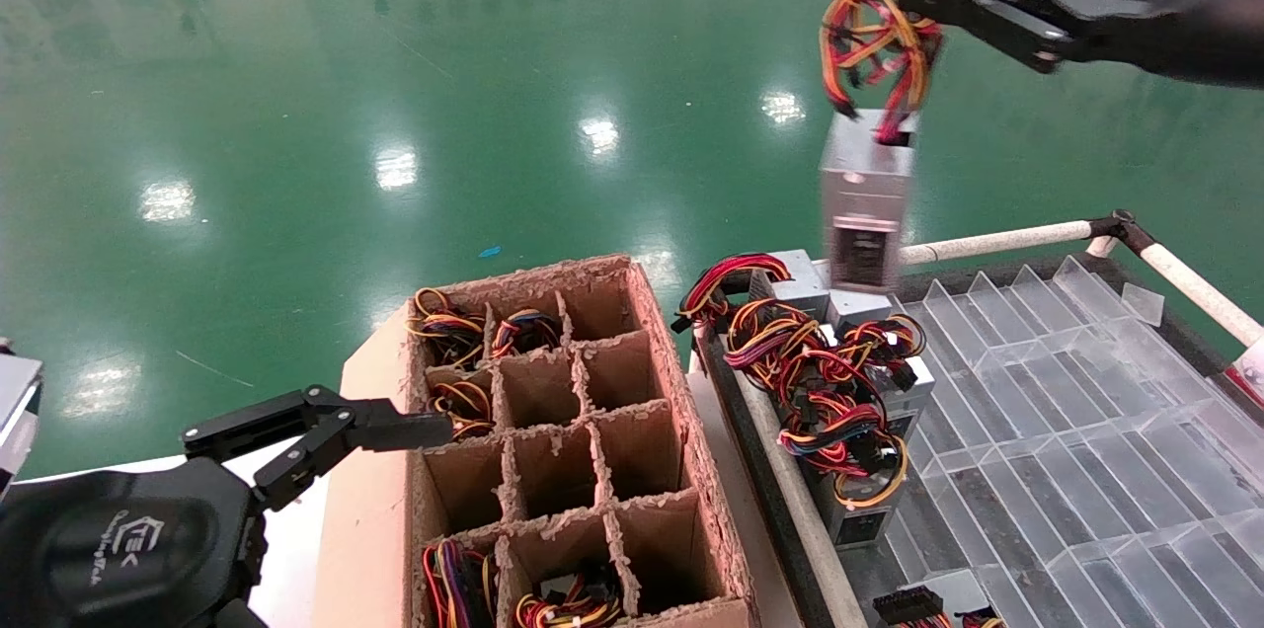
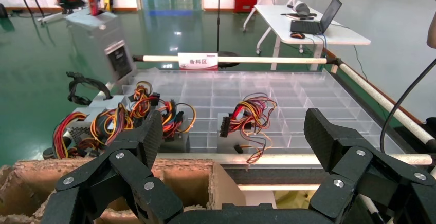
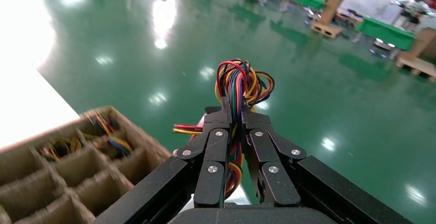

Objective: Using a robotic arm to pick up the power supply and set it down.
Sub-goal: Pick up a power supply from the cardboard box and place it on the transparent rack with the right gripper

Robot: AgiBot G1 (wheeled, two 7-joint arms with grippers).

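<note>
The power supply (image 1: 866, 203), a grey metal box, hangs in the air from its bundle of red, yellow and black wires (image 1: 879, 16). My right gripper (image 1: 913, 1) is shut on that bundle at the top right, above the far left corner of the clear tray. The right wrist view shows the wires (image 3: 241, 82) pinched in the right gripper (image 3: 234, 112), with the box mostly hidden under the fingers. In the left wrist view the hanging power supply (image 2: 100, 41) appears tilted. My left gripper (image 1: 415, 431) (image 2: 234, 131) is open and holds nothing, at the near left edge of the cardboard box.
A brown cardboard grid box (image 1: 681, 411) has wired units in some cells. Right of it a clear divider tray (image 1: 1066, 411) holds several more power supplies (image 1: 839, 391) along its left side. A white rail (image 1: 997, 240) borders the tray's far edge.
</note>
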